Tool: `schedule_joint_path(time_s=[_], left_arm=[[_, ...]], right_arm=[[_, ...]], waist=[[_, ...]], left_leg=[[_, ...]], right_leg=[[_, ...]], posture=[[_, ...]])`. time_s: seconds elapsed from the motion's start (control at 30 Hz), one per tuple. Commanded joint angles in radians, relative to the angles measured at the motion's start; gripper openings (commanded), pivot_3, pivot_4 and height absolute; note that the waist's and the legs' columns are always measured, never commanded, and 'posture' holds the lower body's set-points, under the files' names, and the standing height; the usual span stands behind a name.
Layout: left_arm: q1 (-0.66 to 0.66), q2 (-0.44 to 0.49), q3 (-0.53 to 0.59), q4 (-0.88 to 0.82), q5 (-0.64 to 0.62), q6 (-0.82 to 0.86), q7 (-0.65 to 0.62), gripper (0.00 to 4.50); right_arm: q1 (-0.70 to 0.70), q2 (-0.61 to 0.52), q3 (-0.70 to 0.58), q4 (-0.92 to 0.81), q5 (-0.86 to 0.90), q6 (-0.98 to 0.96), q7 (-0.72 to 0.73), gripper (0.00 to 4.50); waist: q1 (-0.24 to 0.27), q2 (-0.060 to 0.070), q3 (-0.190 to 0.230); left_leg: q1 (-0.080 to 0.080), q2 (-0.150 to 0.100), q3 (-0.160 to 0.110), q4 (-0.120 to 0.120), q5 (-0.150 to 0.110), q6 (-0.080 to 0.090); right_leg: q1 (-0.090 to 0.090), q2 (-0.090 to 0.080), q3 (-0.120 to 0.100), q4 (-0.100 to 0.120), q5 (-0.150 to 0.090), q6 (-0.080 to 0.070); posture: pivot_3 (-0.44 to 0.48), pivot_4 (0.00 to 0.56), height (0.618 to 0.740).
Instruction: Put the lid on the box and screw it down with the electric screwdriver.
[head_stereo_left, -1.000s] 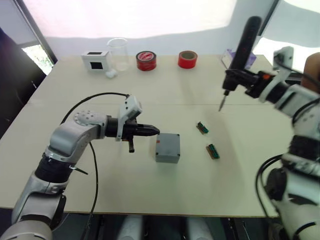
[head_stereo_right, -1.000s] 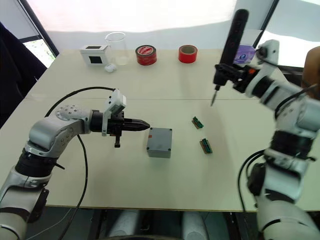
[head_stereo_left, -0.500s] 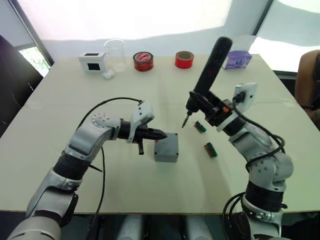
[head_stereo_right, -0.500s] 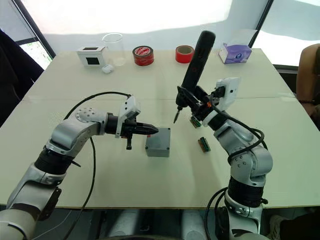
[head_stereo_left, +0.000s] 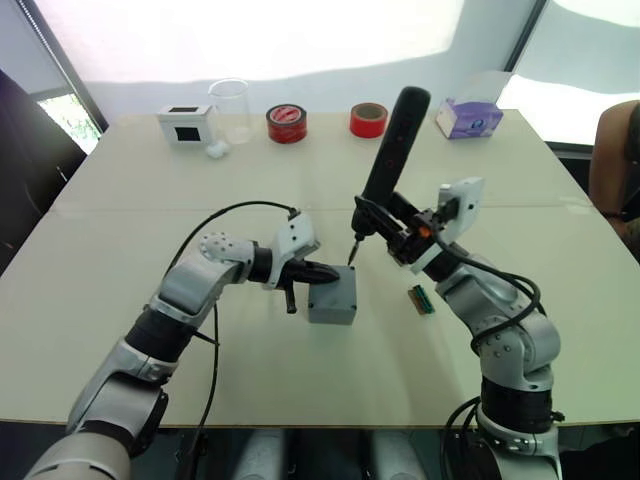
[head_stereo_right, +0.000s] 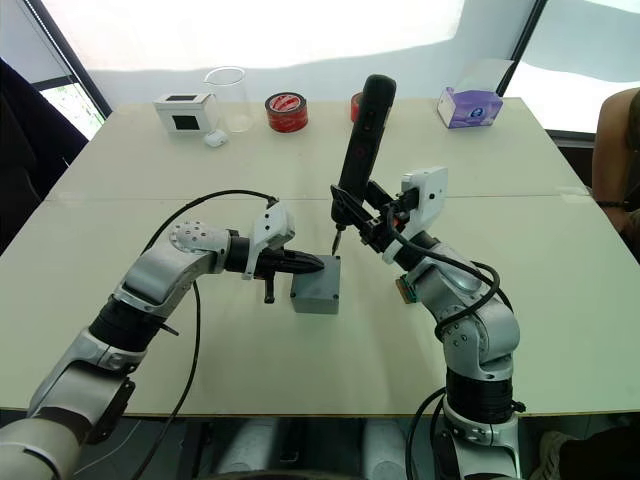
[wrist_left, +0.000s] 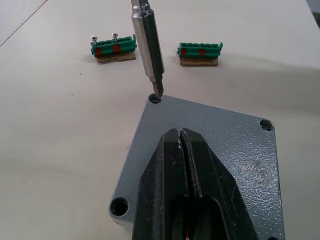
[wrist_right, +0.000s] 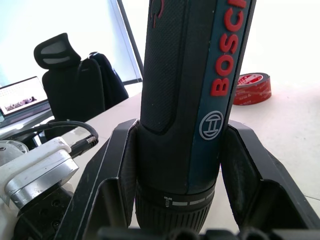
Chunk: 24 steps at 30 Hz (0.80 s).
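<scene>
Mid-desk (head_stereo_left: 120, 200), the box (head_stereo_left: 334, 297) sits with the lid (wrist_left: 220, 145) on top; left end effector (wrist_left: 180, 137) comes in from its 9 o'clock, fingers pressed together, tips resting on the lid surface. Right end effector (wrist_right: 175, 165) clamps the electric screwdriver (head_stereo_right: 358, 135) by its lower barrel, body leaning toward 12 o'clock, bit tip just above the lid's far corner screw hole (wrist_left: 155, 99). Two green connector strips (wrist_left: 113, 47) lie toward 3 o'clock of the box, apart from it.
</scene>
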<state>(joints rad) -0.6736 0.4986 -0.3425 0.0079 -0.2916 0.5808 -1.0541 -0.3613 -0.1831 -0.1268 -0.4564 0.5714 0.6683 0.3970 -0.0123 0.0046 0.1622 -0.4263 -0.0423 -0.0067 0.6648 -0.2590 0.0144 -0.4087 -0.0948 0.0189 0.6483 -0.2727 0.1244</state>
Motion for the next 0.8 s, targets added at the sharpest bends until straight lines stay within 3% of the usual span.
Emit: schedule_joint_path(time_s=[0.03, 0.47, 0.63, 0.8], left_arm=[[0.019, 0.010, -0.007, -0.010, 0.017, 0.020, -0.001, 0.00], [0.035, 0.023, -0.006, -0.039, 0.015, 0.047, -0.009, 0.00], [0.043, 0.037, -0.024, -0.029, 0.036, 0.033, -0.016, 0.00], [0.059, 0.037, -0.019, -0.023, 0.036, 0.039, -0.015, 0.00]], right_arm=[[0.000, -0.015, 0.006, -0.022, -0.010, -0.060, 0.002, 1.79], [0.052, -0.043, 0.064, 0.046, -0.085, -0.174, 0.027, 1.79], [0.099, -0.081, 0.145, 0.069, -0.138, -0.171, 0.058, 1.79], [0.129, -0.133, 0.224, 0.113, -0.192, -0.107, 0.043, 1.79]], waist=[[0.000, 0.000, 0.000], [0.000, 0.000, 0.000], [0.000, -0.001, -0.001], [-0.001, -0.010, -0.009]], left_leg=[[0.000, 0.000, 0.000, 0.000, 0.000, 0.000], [0.001, 0.000, 0.000, 0.000, 0.000, 0.000], [0.002, 0.001, 0.000, 0.000, 0.000, 0.000], [0.019, 0.002, 0.000, -0.004, -0.001, 0.001]], right_leg=[[0.000, 0.000, 0.000, 0.000, 0.000, 0.000], [0.001, 0.000, 0.000, 0.000, 0.000, 0.000], [0.002, 0.001, 0.000, 0.000, 0.000, 0.000], [0.019, 0.001, 0.000, -0.004, -0.002, -0.002]], posture=[[0.000, 0.150, 0.740], [0.000, 0.150, 0.740], [0.000, 0.150, 0.740], [0.000, 0.150, 0.740]])
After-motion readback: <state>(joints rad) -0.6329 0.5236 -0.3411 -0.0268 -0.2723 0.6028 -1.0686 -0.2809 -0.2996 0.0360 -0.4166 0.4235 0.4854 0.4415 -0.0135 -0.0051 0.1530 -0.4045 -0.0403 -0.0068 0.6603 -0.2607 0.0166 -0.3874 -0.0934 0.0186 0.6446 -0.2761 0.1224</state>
